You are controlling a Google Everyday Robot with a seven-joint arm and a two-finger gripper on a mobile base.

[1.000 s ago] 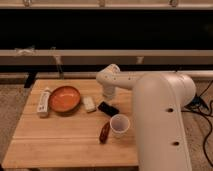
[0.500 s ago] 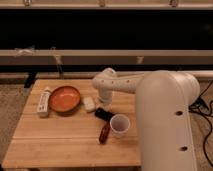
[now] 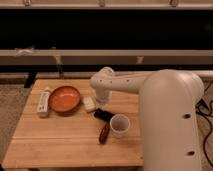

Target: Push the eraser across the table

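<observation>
Black, flat and rigid, the eraser lies mid-table, just left of the white cup; likely light and ready to slide, best pushed square on a long edge, or it may spin. End effector hangs just behind it; opening cannot be told. Table is smooth striped wood. An orange bowl and whitish block crowd the left.

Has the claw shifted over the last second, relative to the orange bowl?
Yes. The claw has swung left toward the orange bowl, now just above the eraser.
</observation>
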